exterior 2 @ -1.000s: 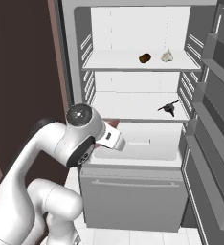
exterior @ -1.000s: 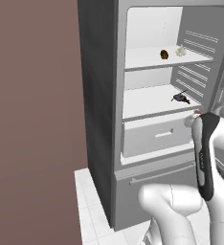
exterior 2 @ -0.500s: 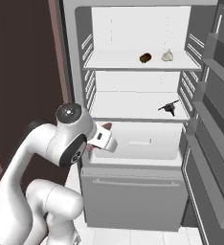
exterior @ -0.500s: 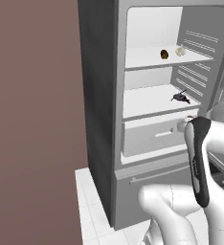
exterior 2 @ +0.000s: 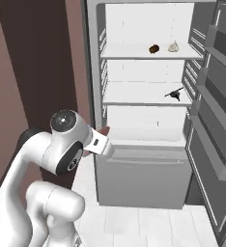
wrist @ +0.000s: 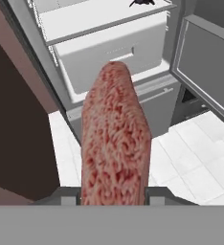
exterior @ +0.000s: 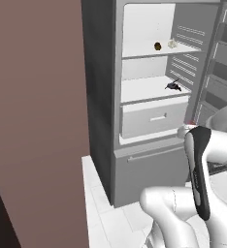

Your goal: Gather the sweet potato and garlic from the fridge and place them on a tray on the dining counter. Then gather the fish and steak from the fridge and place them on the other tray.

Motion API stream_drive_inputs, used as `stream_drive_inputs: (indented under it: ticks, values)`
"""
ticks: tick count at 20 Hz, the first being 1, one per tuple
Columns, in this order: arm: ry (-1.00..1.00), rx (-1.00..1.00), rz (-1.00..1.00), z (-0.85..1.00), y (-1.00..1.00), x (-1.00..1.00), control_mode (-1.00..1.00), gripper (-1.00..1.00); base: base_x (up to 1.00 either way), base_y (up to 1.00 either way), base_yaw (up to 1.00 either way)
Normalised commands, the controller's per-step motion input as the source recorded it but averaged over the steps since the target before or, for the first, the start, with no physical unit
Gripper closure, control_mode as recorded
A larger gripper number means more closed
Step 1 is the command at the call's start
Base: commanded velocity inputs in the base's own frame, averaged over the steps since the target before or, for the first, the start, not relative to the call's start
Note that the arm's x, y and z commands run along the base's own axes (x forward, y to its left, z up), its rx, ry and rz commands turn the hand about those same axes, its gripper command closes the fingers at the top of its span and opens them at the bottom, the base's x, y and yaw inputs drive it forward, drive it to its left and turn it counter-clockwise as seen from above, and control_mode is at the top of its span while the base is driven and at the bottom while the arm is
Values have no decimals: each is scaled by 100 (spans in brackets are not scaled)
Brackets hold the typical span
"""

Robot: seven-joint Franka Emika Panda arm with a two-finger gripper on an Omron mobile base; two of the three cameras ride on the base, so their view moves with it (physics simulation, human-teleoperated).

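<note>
Hand [wrist: 113, 200] clamped on the steak [wrist: 115, 143], held by one end so the slab sticks straight out ahead, w/ hand outside the open fridge [exterior 2: 144, 144] at drawer level. Probably gripped endwise to lay it flat on the brown tray later. Fish [exterior 2: 173, 94] sits on mid shelf, at approx 1 o'clock from the hand in right base view. Sweet potato [exterior 2: 154, 48] & garlic [exterior 2: 173, 47] sit on top shelf.

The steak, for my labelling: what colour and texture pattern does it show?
The steak is pinkish-red, mottled with pale flecks; the hand view shows it best.
</note>
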Motion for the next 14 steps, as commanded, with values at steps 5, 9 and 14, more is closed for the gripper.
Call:
stream_drive_inputs:
  ticks: [5,9,14]
  values:
    - [0,0,0,0,0,0,100,100,-99,15,-1]
    - [0,0,0,0,0,0,100,100,-100,5,-5]
    - [0,0,0,0,0,0,100,100,-91,0,-10]
